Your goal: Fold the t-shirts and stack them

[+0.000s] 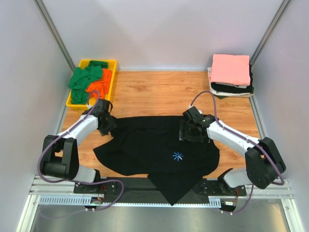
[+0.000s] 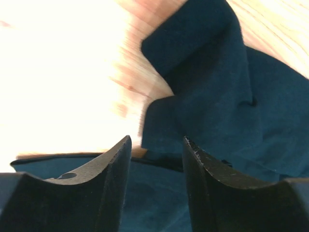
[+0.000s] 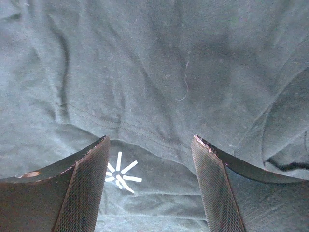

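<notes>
A large black t-shirt (image 1: 154,147) with a small light-blue starburst (image 1: 178,156) lies spread on the wooden table, its lower corner hanging over the near edge. My left gripper (image 1: 107,126) is open over the shirt's left edge; the left wrist view shows dark cloth (image 2: 217,111) between and beyond the fingers. My right gripper (image 1: 186,133) is open over the shirt's upper right part; the right wrist view shows the cloth (image 3: 154,72) and the starburst (image 3: 121,176) below. Green (image 1: 84,82) and orange (image 1: 102,84) t-shirts lie bunched in the yellow tray. A folded pink t-shirt (image 1: 231,68) tops a stack at the back right.
The yellow plastic tray (image 1: 114,67) stands at the back left by the wall. The stack at the back right holds white and black folded shirts (image 1: 231,89) under the pink one. Grey walls close in both sides. Bare wood (image 1: 154,92) lies between tray and stack.
</notes>
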{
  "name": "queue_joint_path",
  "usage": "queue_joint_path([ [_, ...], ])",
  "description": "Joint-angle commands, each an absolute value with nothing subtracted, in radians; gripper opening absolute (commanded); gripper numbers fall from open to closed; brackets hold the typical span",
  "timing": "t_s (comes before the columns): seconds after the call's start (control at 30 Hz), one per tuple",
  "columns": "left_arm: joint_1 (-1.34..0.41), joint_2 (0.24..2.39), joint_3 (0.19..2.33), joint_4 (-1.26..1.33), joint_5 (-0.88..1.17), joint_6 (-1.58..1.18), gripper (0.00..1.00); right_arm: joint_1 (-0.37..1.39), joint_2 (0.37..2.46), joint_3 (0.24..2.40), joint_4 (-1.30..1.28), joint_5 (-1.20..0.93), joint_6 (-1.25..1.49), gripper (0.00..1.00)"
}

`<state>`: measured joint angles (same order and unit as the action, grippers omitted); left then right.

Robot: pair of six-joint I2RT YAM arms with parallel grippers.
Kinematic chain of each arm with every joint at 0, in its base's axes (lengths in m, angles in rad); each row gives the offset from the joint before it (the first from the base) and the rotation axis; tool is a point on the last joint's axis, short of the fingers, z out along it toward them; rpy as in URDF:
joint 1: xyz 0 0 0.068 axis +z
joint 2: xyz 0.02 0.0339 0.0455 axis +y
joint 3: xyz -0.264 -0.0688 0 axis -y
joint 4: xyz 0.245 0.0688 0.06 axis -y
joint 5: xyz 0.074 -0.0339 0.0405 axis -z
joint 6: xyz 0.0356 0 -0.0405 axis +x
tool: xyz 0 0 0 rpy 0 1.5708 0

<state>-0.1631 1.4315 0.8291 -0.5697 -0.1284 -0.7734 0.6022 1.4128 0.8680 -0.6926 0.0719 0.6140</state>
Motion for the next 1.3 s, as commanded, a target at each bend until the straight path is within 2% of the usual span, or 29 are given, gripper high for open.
queue_joint_path([
  [0.0, -0.160, 1.385, 0.815, -0.571, -0.202, -0.784, 0.55, 0.591, 1.355, 0.861, -0.692, 0.052, 0.581, 0.70],
  [0.2, -0.160, 1.428, 0.756, -0.468, -0.164, -0.798, 0.56, 0.569, 1.339, 0.856, -0.704, 0.040, 0.557, 0.70],
  [0.43, -0.160, 1.491, 0.746, -0.410, -0.140, -0.818, 0.44, 0.520, 1.301, 0.824, -0.715, 0.038, 0.545, 0.69],
  [0.6, -0.160, 1.459, 0.736, -0.407, -0.161, -0.822, 0.17, 0.500, 1.279, 0.805, -0.724, 0.041, 0.537, 0.68],
  [0.63, -0.160, 1.451, 0.736, -0.422, -0.164, -0.825, 0.08, 0.496, 1.276, 0.805, -0.729, 0.041, 0.535, 0.68],
  [0.73, -0.160, 1.417, 0.747, -0.452, -0.170, -0.825, 0.00, 0.489, 1.266, 0.805, -0.733, 0.046, 0.538, 0.68],
  [1.27, -0.114, 1.215, 0.839, -0.610, -0.140, -0.784, 0.00, 0.313, 1.246, 0.687, -0.600, -0.086, 0.607, 0.61],
])
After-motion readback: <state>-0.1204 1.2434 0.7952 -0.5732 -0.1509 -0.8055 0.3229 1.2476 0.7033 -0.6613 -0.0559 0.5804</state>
